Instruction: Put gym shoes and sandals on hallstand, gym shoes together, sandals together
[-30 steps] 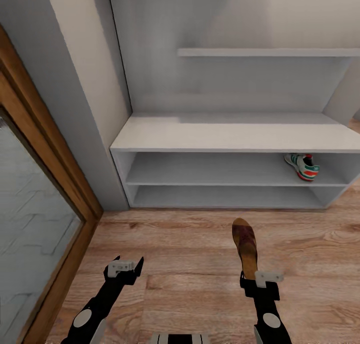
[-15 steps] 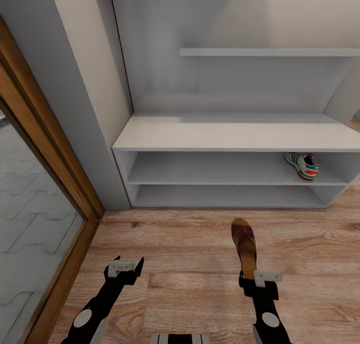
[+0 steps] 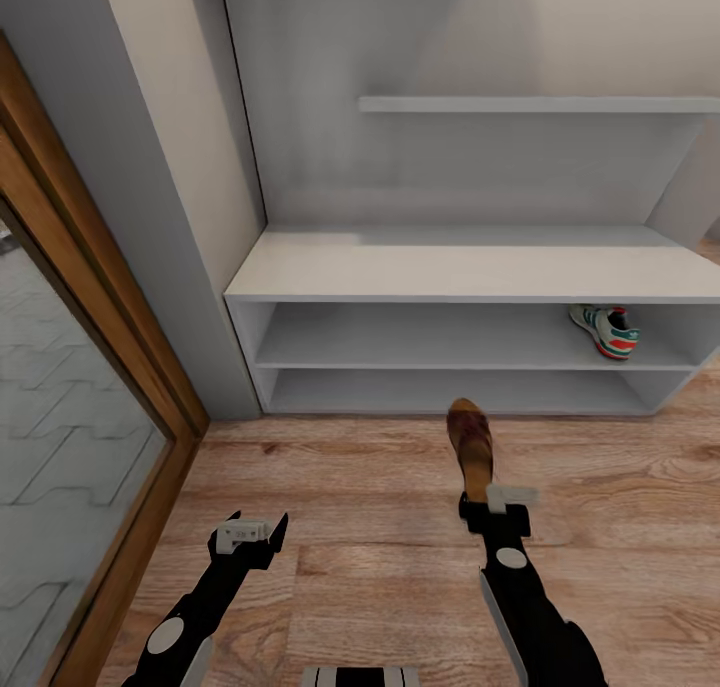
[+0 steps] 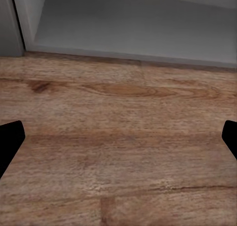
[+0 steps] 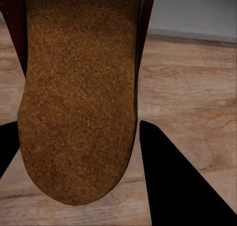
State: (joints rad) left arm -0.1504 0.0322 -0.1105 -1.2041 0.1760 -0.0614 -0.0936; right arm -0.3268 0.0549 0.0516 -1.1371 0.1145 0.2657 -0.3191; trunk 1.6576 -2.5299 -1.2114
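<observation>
My right gripper (image 3: pixel 487 502) is shut on the heel of a maroon-brown sandal (image 3: pixel 470 447), which points toward the hallstand (image 3: pixel 470 267) just short of its bottom shelf. The right wrist view looks onto the sandal's tan footbed (image 5: pixel 79 93) between the dark fingers (image 5: pixel 173 181). One gym shoe (image 3: pixel 605 329) lies at the right end of the upper open shelf. My left gripper (image 3: pixel 250 537) hangs open over the corridor floor (image 3: pixel 330 487) with nothing in it; its fingertips (image 4: pixel 10 142) frame bare planks in the left wrist view.
A wood-framed glass door (image 3: pixel 80 407) fills the left side. A grey wall column (image 3: pixel 170 187) stands between it and the rack. A floating shelf (image 3: pixel 530 104) runs across the back panel above the flat top.
My right arm has reached forward and slightly left, carrying the sandal closer to the rack's bottom shelf. The left arm has not moved. The view shifted slightly at first.
</observation>
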